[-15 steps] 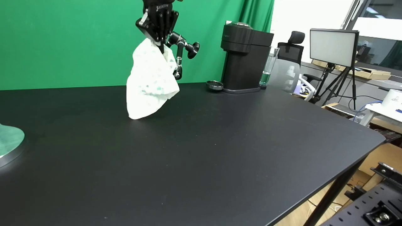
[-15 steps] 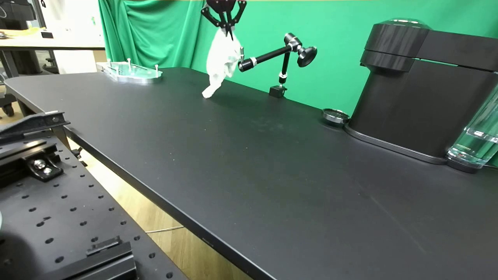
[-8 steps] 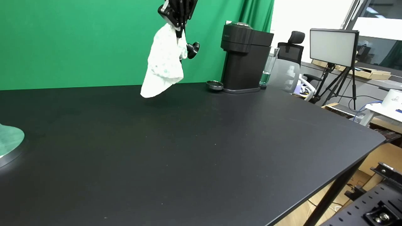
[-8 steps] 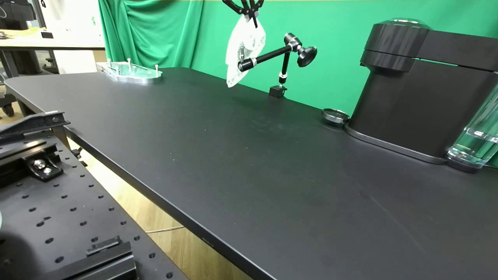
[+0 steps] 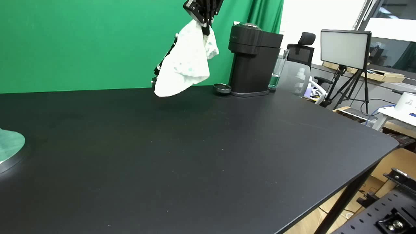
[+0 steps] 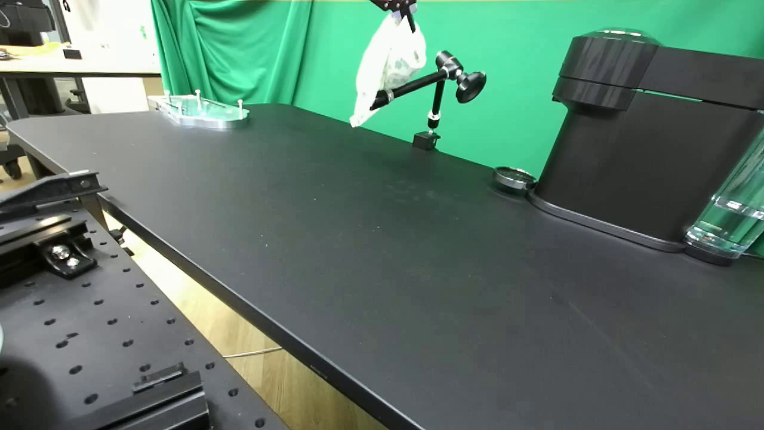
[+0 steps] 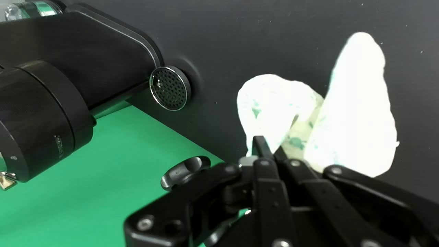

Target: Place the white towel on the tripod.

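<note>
The white towel with green marks point(image 5: 188, 61) hangs from my gripper point(image 5: 206, 30), clear of the table. In the wrist view the fingertips point(image 7: 269, 148) are closed together on the towel point(image 7: 353, 113). The tripod, a black jointed arm stand point(image 6: 439, 98), is clamped at the table's back edge. In an exterior view the towel point(image 6: 391, 60) overlaps the free end of its slanting arm and hides the tip; I cannot tell whether they touch. In an exterior view the towel hides most of the stand, with part of its arm point(image 5: 162, 61) showing at the left. Its knob point(image 7: 187, 171) shows in the wrist view.
A black coffee machine point(image 6: 638, 143) with a water tank point(image 6: 731, 209) stands right of the stand. A small round drip tray point(image 6: 514, 178) sits beside it. A clear plate with posts point(image 6: 200, 112) lies at the table's far left. A green curtain point(image 5: 81, 42) hangs behind.
My gripper and the towel have moved right and up in both exterior views. The towel now covers the stand's arm tip, which showed in front of it before.
</note>
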Controlling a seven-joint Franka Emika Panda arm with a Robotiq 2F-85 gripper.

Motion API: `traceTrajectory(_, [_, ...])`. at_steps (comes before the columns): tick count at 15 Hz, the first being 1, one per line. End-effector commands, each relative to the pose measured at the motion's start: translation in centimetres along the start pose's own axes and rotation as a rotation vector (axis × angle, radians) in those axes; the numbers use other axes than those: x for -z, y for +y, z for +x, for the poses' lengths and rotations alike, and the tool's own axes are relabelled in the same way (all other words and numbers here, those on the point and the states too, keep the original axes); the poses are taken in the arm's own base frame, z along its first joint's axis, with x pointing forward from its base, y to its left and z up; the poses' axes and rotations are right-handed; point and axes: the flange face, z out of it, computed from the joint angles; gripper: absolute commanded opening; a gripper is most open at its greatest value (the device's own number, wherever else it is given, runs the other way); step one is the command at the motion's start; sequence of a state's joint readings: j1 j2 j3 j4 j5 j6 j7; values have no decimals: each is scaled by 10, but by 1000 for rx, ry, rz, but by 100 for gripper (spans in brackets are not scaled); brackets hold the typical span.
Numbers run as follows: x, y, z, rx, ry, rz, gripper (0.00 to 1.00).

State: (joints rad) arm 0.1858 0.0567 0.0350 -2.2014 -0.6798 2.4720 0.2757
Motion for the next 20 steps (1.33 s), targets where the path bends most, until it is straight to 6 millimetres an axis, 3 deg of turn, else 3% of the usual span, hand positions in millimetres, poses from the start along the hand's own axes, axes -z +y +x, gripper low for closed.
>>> traceTrajectory(1, [6,-2,-15,-34,-26,-21,1])
traceTrajectory(7, [-11,-18,-28,-46,-96,-12,1])
traceTrajectory(13, [-28,-13,-39,-90,-152,-7,1])
traceTrajectory(20, [-44,-15,-29,-153,-141,-1,1])
